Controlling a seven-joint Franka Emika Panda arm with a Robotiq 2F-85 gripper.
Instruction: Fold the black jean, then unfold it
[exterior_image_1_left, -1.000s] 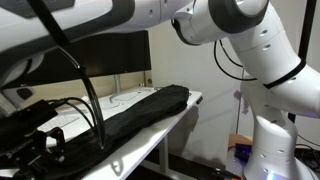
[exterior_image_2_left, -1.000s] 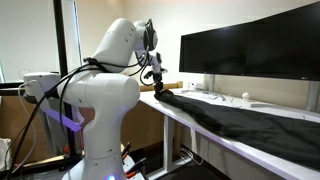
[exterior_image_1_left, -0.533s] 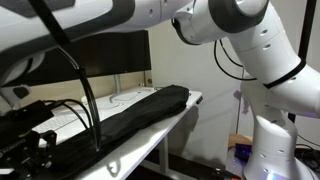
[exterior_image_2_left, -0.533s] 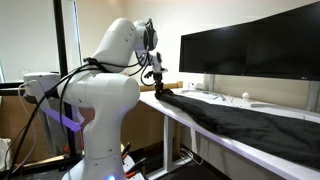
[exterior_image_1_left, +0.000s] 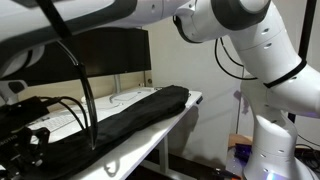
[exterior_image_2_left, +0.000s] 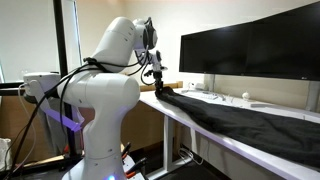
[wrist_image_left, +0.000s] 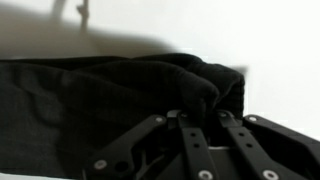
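The black jean (exterior_image_2_left: 240, 122) lies stretched along the white desk (exterior_image_2_left: 188, 121), a long strip of wrinkled dark cloth. It also runs the length of the desk in an exterior view (exterior_image_1_left: 140, 113). My gripper (exterior_image_2_left: 159, 90) hangs from the white arm at the jean's end nearest the robot and points down into the cloth. In the wrist view the black jean (wrist_image_left: 100, 100) fills the left and middle. My gripper (wrist_image_left: 198, 115) stands there with its fingers drawn close together, and a bunched fold of the cloth sits pinched between the tips.
Glossy black monitors (exterior_image_2_left: 250, 50) stand along the back of the desk, also seen in an exterior view (exterior_image_1_left: 110, 55). Small white items (exterior_image_2_left: 246, 98) lie on the desk behind the jean. The robot's white body (exterior_image_2_left: 100, 120) stands just off the desk's end. Dark cables (exterior_image_1_left: 60, 115) hang in the foreground.
The arm has moved a little; the jean stays in place. The dark cables in the foreground of an exterior view have shifted slightly.
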